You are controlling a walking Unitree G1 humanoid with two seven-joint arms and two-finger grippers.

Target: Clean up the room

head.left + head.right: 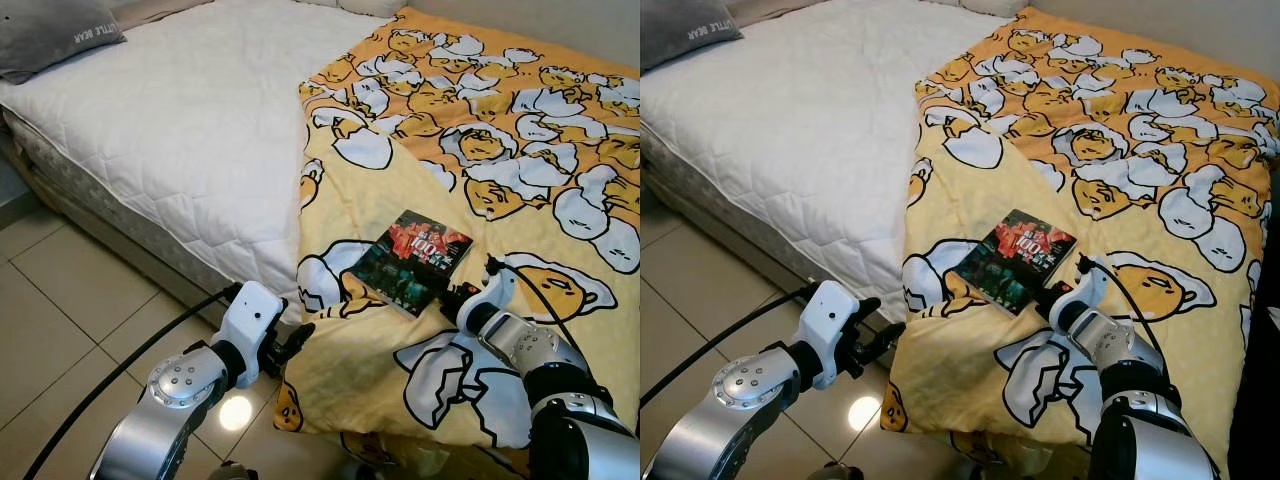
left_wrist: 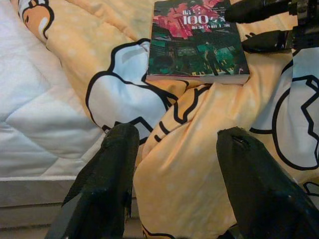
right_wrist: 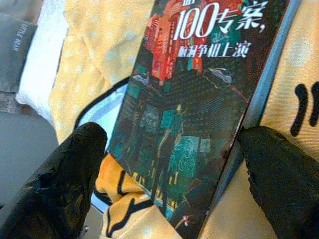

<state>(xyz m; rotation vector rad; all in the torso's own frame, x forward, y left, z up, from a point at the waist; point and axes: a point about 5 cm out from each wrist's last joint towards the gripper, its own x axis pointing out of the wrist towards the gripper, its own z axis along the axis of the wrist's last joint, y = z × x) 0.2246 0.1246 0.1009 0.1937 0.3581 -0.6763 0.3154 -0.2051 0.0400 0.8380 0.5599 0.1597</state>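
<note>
**Right pincer spread at the book's edge**

Our right pincer (image 3: pixel 164 164) is spread apart, one finger on each side of the book's near corner, not clamped. The book (image 1: pixel 412 260) lies flat on the yellow blanket (image 1: pixel 520 130), near the bed's foot edge. Our left pincer (image 2: pixel 174 179) hangs apart over the blanket's hanging edge, beside the white mattress (image 1: pixel 180 120), above the tiled floor (image 1: pixel 60 320).

White quilted bed (image 1: pixel 190 130), yellow blanket (image 1: pixel 520 130), grey pillow (image 1: pixel 50 35)
</note>
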